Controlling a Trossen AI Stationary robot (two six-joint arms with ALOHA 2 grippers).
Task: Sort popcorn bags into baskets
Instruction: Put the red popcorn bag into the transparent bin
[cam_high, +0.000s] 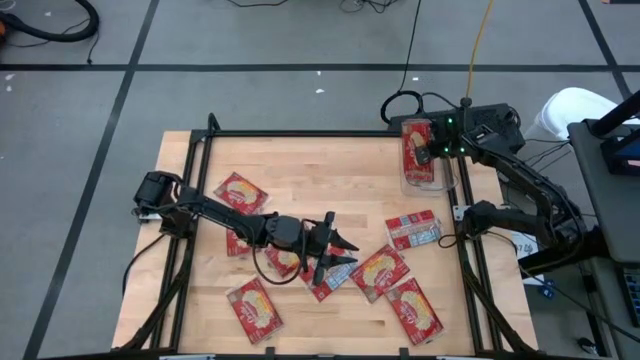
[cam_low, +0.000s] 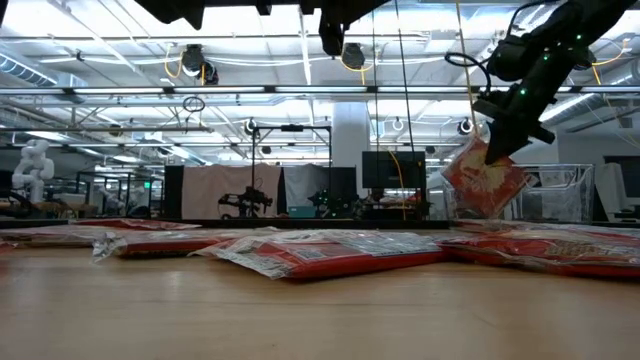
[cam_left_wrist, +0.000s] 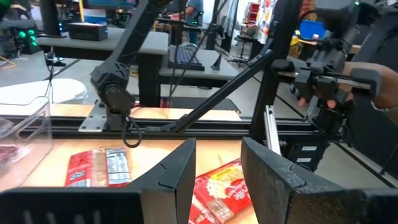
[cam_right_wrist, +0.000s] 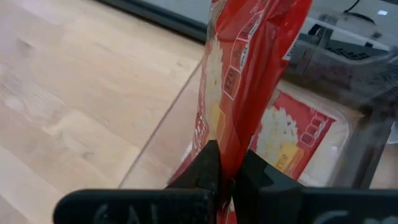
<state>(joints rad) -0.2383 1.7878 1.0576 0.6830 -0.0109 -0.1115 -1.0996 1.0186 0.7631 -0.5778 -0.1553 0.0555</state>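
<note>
- Pinched between the two dark fingers of the right gripper (cam_right_wrist: 227, 168), closest to its wrist camera, is one red popcorn bag (cam_right_wrist: 249, 62). The fingers are closed tight on its upper edge, and it hangs nearly upright.
- One basket is in view, a clear plastic tub (cam_high: 447, 181) at the far right corner of the wooden table (cam_high: 330, 170).
- The held bag sits directly above this tub, partly down between its clear walls.
- A second bag (cam_right_wrist: 298, 134) lies flat on the tub floor, picture side up, just beneath the held one.
- Eight more bags lie loose on the table, making ten in all (two of them are partly hidden under the left arm).
- Six of the loose bags show their red fronts. These include one (cam_high: 240, 190) toward the left, one (cam_high: 257, 307) at the near edge, and two (cam_high: 379, 270) (cam_high: 415, 310) near the right.
- The other two loose bags show their grey-white printed backs, and one of them lies near the tub.
- The left gripper (cam_high: 345, 253) hangs over the middle of the table, raised well clear of the surface in the low view.
- Its fingers stand partly apart with nothing between them.
- One red bag (cam_high: 325, 282) lies on the wood right below the left gripper, untouched.
- The right gripper and its bag are well apart from the loose cluster.
</note>
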